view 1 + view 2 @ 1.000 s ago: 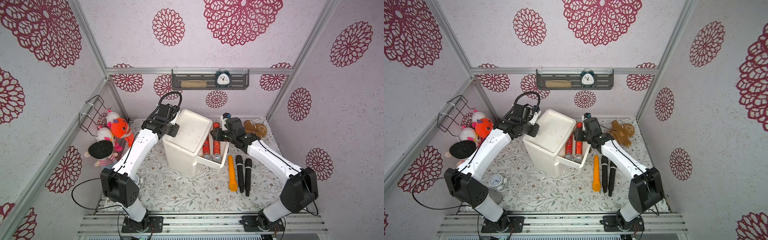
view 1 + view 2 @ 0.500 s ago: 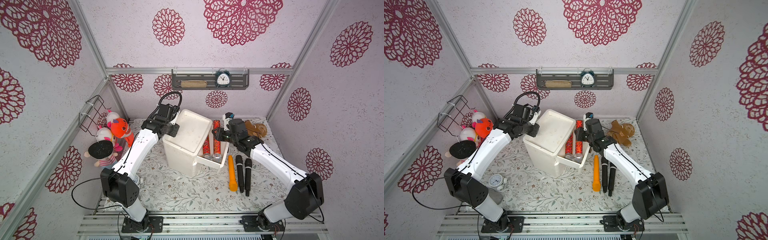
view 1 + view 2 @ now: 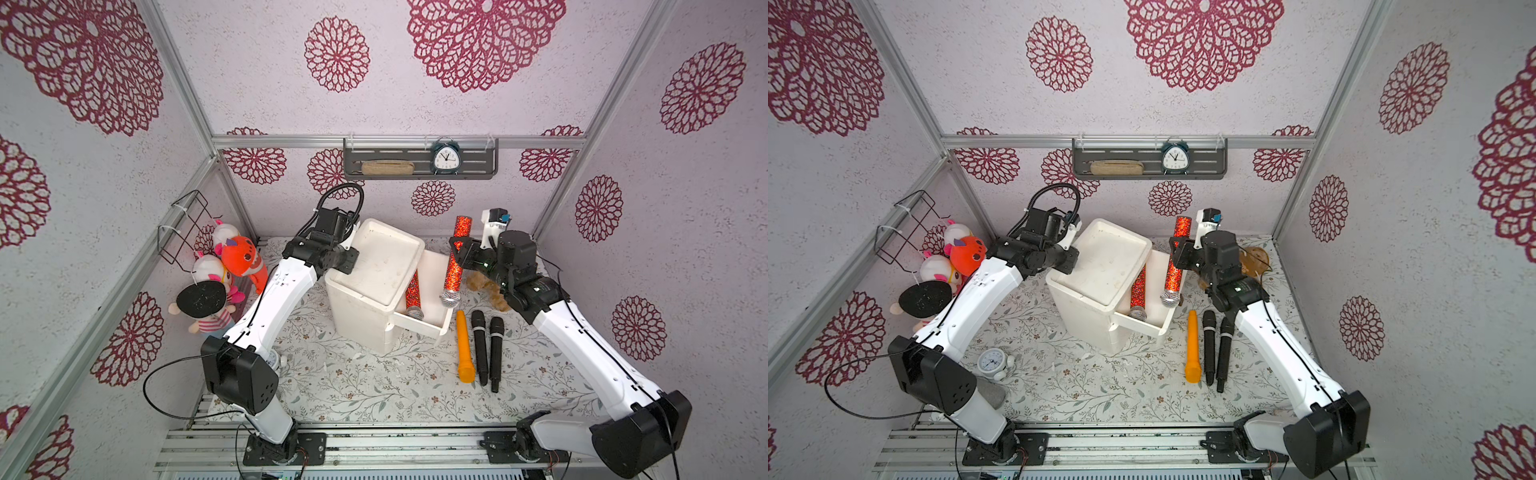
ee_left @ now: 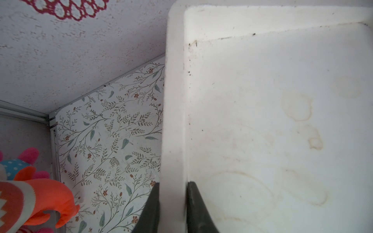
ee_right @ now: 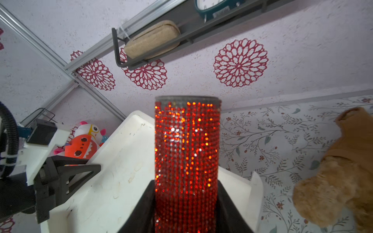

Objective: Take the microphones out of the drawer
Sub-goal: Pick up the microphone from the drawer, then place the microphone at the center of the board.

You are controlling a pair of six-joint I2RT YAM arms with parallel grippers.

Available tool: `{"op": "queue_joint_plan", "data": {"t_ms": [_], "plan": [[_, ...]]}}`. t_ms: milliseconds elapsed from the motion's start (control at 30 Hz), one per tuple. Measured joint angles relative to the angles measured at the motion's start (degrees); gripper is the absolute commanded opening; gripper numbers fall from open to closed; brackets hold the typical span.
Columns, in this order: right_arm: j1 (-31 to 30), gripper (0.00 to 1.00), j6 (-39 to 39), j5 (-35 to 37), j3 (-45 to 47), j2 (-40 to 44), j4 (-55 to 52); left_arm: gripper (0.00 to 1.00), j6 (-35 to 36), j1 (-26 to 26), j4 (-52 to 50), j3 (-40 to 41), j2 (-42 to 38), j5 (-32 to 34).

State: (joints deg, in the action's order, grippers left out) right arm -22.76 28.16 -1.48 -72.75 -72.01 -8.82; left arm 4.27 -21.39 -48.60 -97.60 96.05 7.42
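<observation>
A white cabinet (image 3: 382,266) (image 3: 1104,262) stands mid-table with its drawer (image 3: 419,328) (image 3: 1142,328) pulled out toward the front right. My right gripper (image 3: 459,253) (image 3: 1177,253) (image 5: 185,183) is shut on a red glittery microphone (image 3: 455,266) (image 3: 1173,266) (image 5: 186,151), held steeply tilted above the drawer. Its silver head hangs low over the drawer's right wall. A second red microphone (image 3: 413,291) (image 3: 1138,291) lies inside the drawer. My left gripper (image 3: 347,266) (image 3: 1067,262) (image 4: 173,183) is shut on the raised rim of the cabinet's top (image 4: 173,100).
An orange microphone (image 3: 464,349) and two black microphones (image 3: 480,345) lie on the mat right of the drawer. A brown teddy (image 3: 484,286) sits behind them under my right arm. Plush toys (image 3: 237,262) crowd the left wall. A small white clock (image 3: 992,361) stands front left.
My right gripper has closed on the red microphone and lifted it up out of the drawer, drawing back a little to the right. The left arm has not moved.
</observation>
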Motion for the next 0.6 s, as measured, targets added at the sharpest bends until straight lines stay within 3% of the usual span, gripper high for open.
{"op": "queue_joint_plan", "data": {"t_ms": [233, 600], "plan": [[6.16, 0.05, -1.14, 1.29, 2.36, 5.07, -5.70, 0.01, 0.00, 0.00, 0.00, 0.00, 0.00, 0.04], [19.98, 0.05, -4.59, 3.45, 15.04, 13.75, -17.53, 0.01, 0.02, 0.00, 0.00, 0.00, 0.00, 0.13]]}}
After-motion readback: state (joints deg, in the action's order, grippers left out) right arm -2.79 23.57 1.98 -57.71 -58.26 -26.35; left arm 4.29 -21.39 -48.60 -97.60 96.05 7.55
